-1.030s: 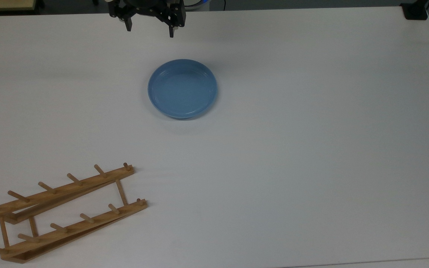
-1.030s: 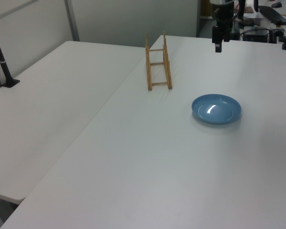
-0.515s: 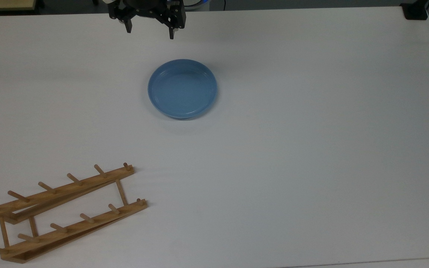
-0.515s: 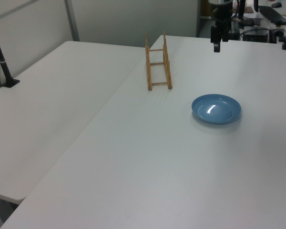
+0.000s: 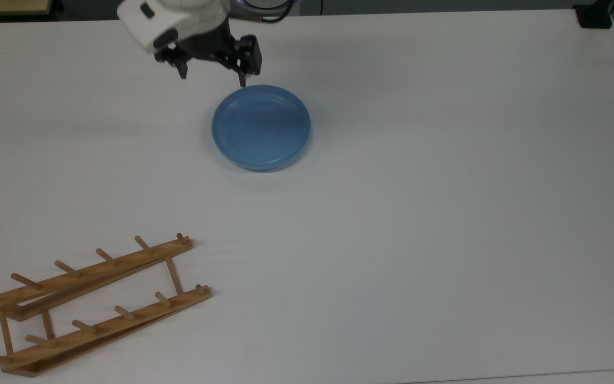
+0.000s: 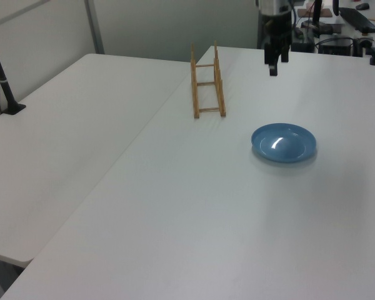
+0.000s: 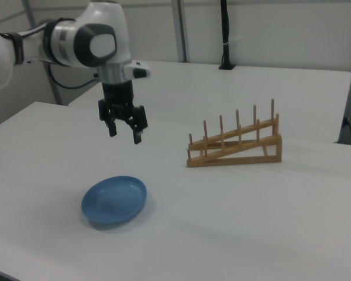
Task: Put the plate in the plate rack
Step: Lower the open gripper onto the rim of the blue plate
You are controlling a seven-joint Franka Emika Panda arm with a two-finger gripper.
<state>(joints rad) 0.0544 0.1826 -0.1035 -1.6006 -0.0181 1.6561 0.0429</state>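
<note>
Above the plate's [image 7: 114, 201] far rim, arm [image 7: 76, 40] bent down, jaws spread wide.

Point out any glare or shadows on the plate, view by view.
Left view: a bright white glint on the plate near its centre. Top view: no hot spot, a soft shadow below it on the table. Right view: dim sheen, faint shadow beside it.
</note>
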